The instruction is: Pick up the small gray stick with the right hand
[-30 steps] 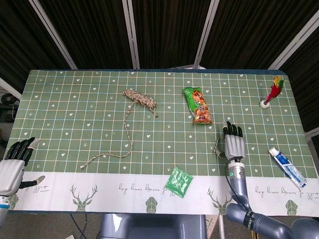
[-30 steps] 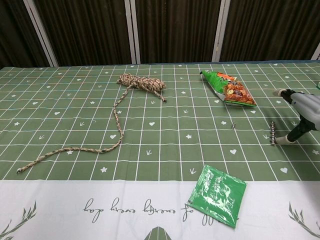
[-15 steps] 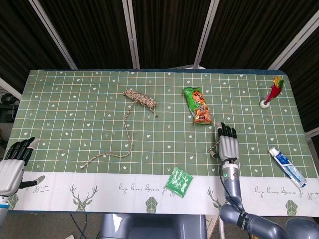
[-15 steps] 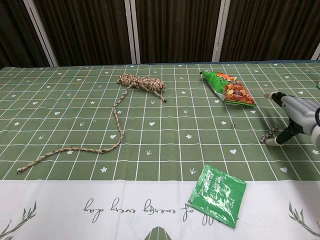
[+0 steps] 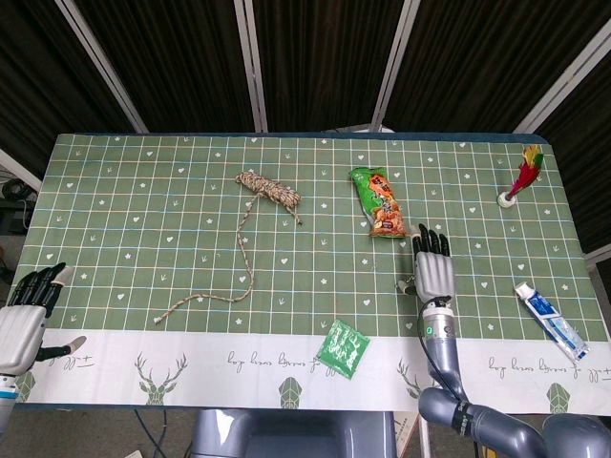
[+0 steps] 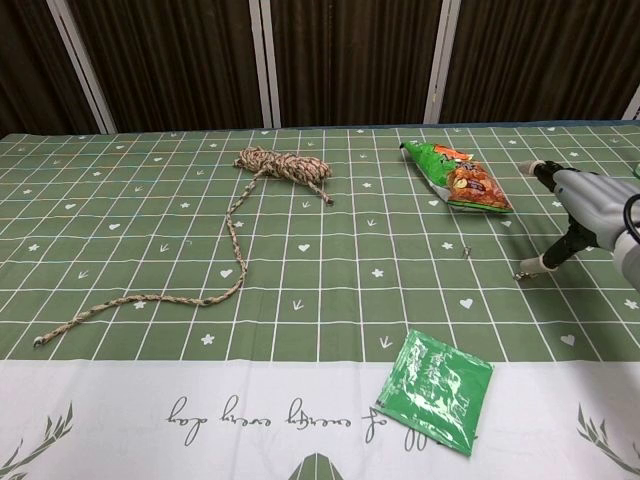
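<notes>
The small gray stick (image 5: pixel 405 283) (image 6: pixel 524 272) lies on the green checked cloth, just left of my right hand (image 5: pixel 434 272) (image 6: pixel 582 208). That hand hovers low over the cloth with its fingers stretched forward and apart. Its thumb (image 6: pixel 552 257) reaches down to the table and its tip touches the stick's right end. No other finger is on the stick, so it is not gripped. My left hand (image 5: pixel 29 307) hovers above the table's near left corner, fingers apart and empty; only the head view shows it.
A snack bag (image 5: pixel 380 202) (image 6: pixel 462 180) lies just beyond the right hand. A green sachet (image 5: pixel 344 348) (image 6: pixel 436 390) sits near the front edge. A coiled rope (image 5: pixel 265 187) trails across the left middle. A shuttlecock (image 5: pixel 517 179) and a toothpaste tube (image 5: pixel 552 320) are at the right.
My right hand has moved left and slightly away from the front edge. The stick has slid left with the thumb and turned from upright to slanted.
</notes>
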Robot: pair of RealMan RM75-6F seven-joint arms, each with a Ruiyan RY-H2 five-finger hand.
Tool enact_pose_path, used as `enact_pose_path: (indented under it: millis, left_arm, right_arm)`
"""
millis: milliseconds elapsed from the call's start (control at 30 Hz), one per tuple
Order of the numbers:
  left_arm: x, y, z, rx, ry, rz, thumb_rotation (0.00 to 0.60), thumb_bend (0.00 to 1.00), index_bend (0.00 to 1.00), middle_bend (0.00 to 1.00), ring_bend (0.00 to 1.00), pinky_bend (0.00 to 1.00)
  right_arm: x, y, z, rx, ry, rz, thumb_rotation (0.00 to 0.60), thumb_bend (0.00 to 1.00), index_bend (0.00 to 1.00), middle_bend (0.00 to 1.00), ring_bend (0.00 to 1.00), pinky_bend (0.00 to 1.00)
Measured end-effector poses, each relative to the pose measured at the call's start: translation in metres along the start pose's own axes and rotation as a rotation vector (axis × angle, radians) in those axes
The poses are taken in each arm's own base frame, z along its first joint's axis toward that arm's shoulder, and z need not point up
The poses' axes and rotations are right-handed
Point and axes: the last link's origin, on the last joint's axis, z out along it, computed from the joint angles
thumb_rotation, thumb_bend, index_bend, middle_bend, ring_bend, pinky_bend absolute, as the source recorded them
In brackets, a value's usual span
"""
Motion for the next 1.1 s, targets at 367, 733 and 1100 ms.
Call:
enact_pose_path:
  millis: [367, 733, 1100]
  left_arm:
    - [0.000, 0.000, 0.000, 0.005, 0.002, 0.003, 0.600, 0.08, 0.00, 0.00, 0.00, 0.00]
    - [-0.001, 0.001, 0.000, 0.015, 0.007, 0.005, 0.600, 0.08, 0.00, 0.00, 0.00, 0.00]
    - [-0.001, 0.000, 0.001, 0.025, 0.005, -0.006, 0.600, 0.08, 0.00, 0.00, 0.00, 0.00]
  right_arm:
    - [0.017, 0.013, -0.003, 0.120, 0.016, -0.081, 0.600, 0.07, 0.41, 0.14, 0.00, 0.00]
    - [0.018, 0.030, -0.006, 0.304, -0.045, -0.148, 0.600, 0.07, 0.45, 0.16, 0.00, 0.00]
    - [0.007, 0.028, 0.000, 0.330, -0.072, -0.156, 0.600, 0.15, 0.43, 0.16, 0.00, 0.00]
